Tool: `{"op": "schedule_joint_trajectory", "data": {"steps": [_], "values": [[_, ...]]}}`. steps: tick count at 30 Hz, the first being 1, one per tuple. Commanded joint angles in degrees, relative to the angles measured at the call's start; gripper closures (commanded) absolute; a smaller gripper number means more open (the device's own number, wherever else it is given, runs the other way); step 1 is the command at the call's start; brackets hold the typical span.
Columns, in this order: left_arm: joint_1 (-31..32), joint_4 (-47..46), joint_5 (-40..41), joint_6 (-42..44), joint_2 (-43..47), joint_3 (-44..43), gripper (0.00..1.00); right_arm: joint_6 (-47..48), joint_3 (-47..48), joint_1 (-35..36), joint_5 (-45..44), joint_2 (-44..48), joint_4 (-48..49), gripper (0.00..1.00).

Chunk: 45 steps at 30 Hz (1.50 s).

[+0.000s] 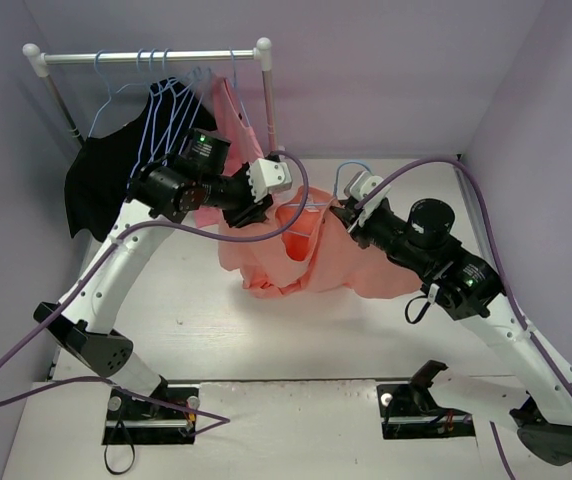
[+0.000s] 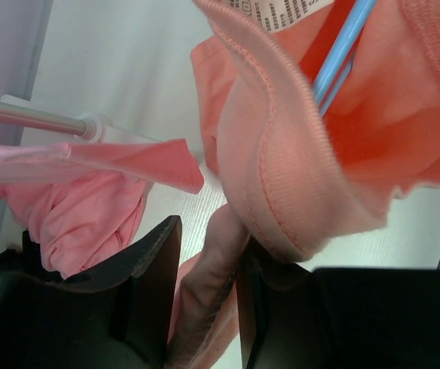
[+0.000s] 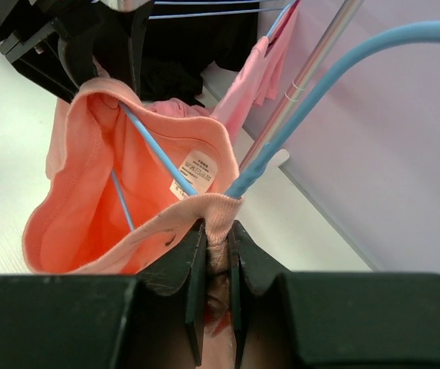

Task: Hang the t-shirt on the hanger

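The t-shirt (image 1: pixel 311 265) is held above the middle of the desk (image 1: pixel 166 310), its collar pinched tight by the right gripper and loose between the left gripper's fingers. The hanger (image 3: pixel 155 151) is threaded through the neck. The print on the white label (image 3: pixel 193 173) cannot be read.

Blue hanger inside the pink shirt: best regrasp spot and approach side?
The bare hook stem of the hanger, just above the collar; its shoulders are buried in the t-shirt. Come from the right arm's side, away from the rack pole, jaws across the wire. The right gripper pinches collar there, so it must release first.
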<state>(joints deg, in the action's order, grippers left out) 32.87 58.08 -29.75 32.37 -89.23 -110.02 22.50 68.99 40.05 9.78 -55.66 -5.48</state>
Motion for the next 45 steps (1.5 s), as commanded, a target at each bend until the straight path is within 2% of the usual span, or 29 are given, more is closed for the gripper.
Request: {"op": "schedule_joint_trajectory", "data": {"steps": [1,3,5,9,27,33,36,39,42,45], "values": [[-0.9,-1.4,0.2,1.4,3.3,-1.3,0.72,-0.8,1.6,-0.5,0.8,0.2,7.6,1.00],[-0.9,-1.4,-0.6,1.3,3.2,-2.2,0.70,-0.8,1.5,-0.4,0.9,0.2,7.7,1.00],[-0.9,-1.4,-2.9,0.9,3.0,-4.1,0.54,-0.9,1.5,-0.5,1.0,0.3,7.6,1.00],[-0.8,-1.4,-6.0,0.5,2.5,-5.2,0.47,-0.8,1.4,-0.5,1.3,0.4,7.5,1.00],[-0.4,-1.4,-12.1,0.7,-1.7,-7.6,0.49,-1.7,2.2,-0.5,3.8,-0.5,7.4,1.00],[-0.2,-1.4,-12.1,1.2,-2.2,-7.4,0.56,-1.9,2.1,-0.5,3.9,-0.7,7.4,1.00],[-0.2,-1.4,-12.5,1.3,-2.4,-7.6,0.63,-2.1,2.0,-0.5,4.3,-0.9,7.4,1.00],[0.0,-1.4,-13.1,1.5,-2.3,-7.7,0.75,-2.2,1.9,-0.5,4.8,-1.1,7.4,1.00],[0.1,-1.5,-14.4,2.0,-1.9,-6.7,0.98,-2.2,1.4,-0.5,5.0,-1.1,7.4,1.00],[0.1,-1.3,-14.9,1.7,-1.1,-5.4,1.00,-2.3,0.7,-0.5,4.9,-0.7,7.3,1.00]]}}
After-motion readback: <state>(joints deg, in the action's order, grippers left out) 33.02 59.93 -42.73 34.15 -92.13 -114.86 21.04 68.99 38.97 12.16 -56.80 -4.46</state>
